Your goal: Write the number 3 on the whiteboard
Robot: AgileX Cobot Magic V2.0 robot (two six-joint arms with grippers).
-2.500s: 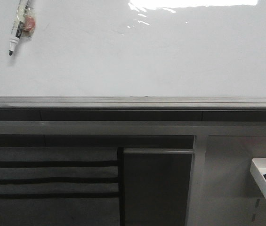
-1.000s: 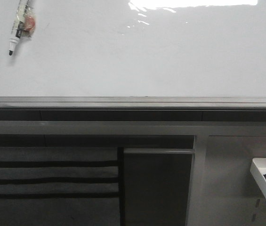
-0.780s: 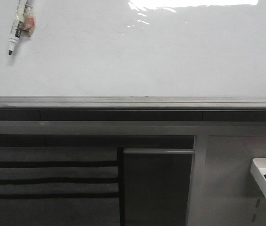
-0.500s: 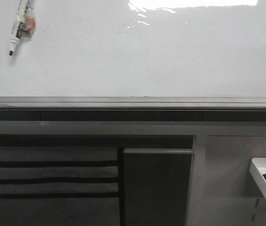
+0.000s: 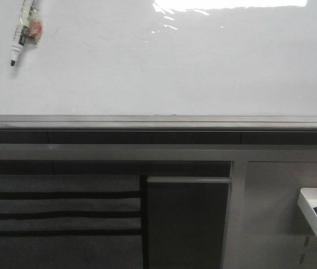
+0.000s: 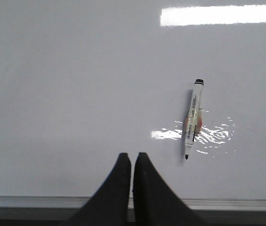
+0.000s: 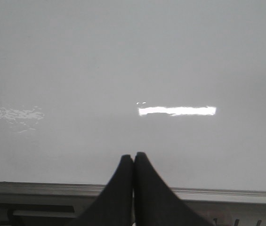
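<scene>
Lying on the whiteboard [image 5: 164, 67] at the far left is a marker [image 5: 23, 29], tip pointing near. No number 3 is visible on the glossy surface. Both the left gripper [image 6: 132, 162] and the right gripper [image 7: 133, 162] have jaws pressed together, holding nothing, near the grey rail [image 5: 158, 120].
</scene>
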